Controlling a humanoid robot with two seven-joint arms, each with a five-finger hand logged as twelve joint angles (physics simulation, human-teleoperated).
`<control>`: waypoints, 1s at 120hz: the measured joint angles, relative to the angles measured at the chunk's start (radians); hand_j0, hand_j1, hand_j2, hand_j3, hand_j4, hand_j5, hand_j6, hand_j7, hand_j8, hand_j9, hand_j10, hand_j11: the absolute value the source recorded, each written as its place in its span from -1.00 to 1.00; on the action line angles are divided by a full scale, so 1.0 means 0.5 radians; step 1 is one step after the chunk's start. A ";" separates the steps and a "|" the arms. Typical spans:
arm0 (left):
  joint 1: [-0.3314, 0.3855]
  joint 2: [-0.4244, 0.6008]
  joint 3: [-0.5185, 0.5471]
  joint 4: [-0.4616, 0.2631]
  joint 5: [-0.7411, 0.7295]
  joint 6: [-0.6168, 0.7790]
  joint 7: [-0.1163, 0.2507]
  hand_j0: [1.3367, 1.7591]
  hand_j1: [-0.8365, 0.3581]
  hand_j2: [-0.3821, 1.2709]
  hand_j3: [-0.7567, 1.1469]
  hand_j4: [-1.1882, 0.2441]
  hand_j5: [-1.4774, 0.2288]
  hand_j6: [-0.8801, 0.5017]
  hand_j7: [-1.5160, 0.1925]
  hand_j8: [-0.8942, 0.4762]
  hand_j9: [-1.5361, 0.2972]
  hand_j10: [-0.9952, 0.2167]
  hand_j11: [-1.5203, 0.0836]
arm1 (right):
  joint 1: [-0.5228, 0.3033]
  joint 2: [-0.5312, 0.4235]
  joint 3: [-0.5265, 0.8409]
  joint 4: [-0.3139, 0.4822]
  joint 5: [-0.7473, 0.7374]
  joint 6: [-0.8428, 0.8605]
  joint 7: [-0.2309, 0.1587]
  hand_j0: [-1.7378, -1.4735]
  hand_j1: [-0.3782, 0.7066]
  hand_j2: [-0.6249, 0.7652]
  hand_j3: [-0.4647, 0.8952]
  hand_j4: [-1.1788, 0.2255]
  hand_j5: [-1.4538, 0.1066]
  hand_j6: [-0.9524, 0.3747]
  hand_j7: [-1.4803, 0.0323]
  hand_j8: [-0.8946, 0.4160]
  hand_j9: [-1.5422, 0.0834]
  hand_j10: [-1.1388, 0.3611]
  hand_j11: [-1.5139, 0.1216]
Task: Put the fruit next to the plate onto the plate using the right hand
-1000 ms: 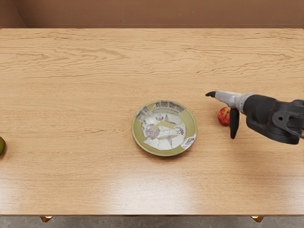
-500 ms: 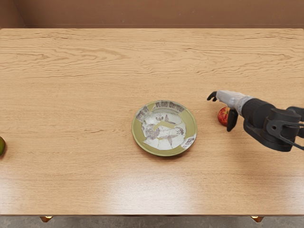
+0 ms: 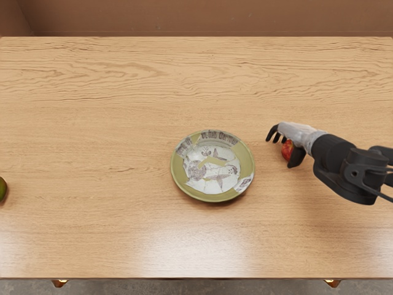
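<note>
Small red round fruit [image 3: 286, 150] sits on the light wood-grain bench [image 3: 123, 92], just right of the olive-rimmed patterned plate [image 3: 249, 161]. The right hand [image 3: 293, 136] has its fingers [image 3: 271, 133] curled round it, thumb on the near side. There's a plain brown wall [image 3: 196, 15] behind and a bit of green fruit [image 3: 2, 188] at the left edge.

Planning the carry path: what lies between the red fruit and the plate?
Only bare table separates red fruit and plate, in the head view; the right hand is at the fruit.
</note>
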 joint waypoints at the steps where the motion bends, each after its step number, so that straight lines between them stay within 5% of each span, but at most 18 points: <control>1: 0.000 0.000 0.000 0.000 0.000 0.000 0.000 0.52 0.49 -0.48 -0.21 0.32 0.36 -0.08 0.40 -0.05 0.33 0.24 0.50 | -0.001 0.000 0.000 0.001 0.000 -0.001 0.000 -0.40 -0.06 -0.21 -0.32 0.10 0.19 -0.18 0.26 -0.26 0.25 -0.02 0.21; 49: 0.001 0.000 0.000 0.000 0.000 0.000 0.000 0.52 0.49 -0.48 -0.21 0.32 0.36 -0.08 0.40 -0.05 0.33 0.24 0.50 | -0.012 -0.106 0.011 0.100 0.001 -0.017 0.000 -0.40 0.05 -0.20 -0.32 0.03 0.10 -0.26 0.17 -0.32 0.17 -0.08 0.12; 65: 0.001 0.000 0.000 0.000 0.000 0.000 0.000 0.52 0.49 -0.48 -0.21 0.32 0.36 -0.08 0.40 -0.05 0.33 0.24 0.50 | -0.018 -0.107 0.012 0.102 -0.001 -0.015 0.000 -0.37 0.16 -0.07 -0.32 -0.06 -0.03 -0.37 0.05 -0.22 0.03 -0.02 -0.01; 86: 0.001 0.000 -0.001 0.000 0.000 0.000 0.000 0.52 0.49 -0.48 -0.21 0.32 0.36 -0.08 0.40 -0.05 0.33 0.24 0.50 | -0.045 -0.105 0.016 0.080 -0.020 -0.020 -0.002 -0.28 0.20 -0.17 -0.32 -0.18 -0.08 -0.35 -0.04 -0.14 -0.04 0.02 -0.08; 120: 0.001 0.000 0.000 0.000 0.000 0.000 0.000 0.52 0.49 -0.48 -0.21 0.32 0.36 -0.08 0.40 -0.05 0.33 0.24 0.50 | -0.023 -0.053 0.067 0.057 0.011 -0.017 -0.002 -0.33 0.14 0.26 -0.32 -0.27 -0.13 -0.54 -0.12 -0.34 -0.10 -0.16 -0.15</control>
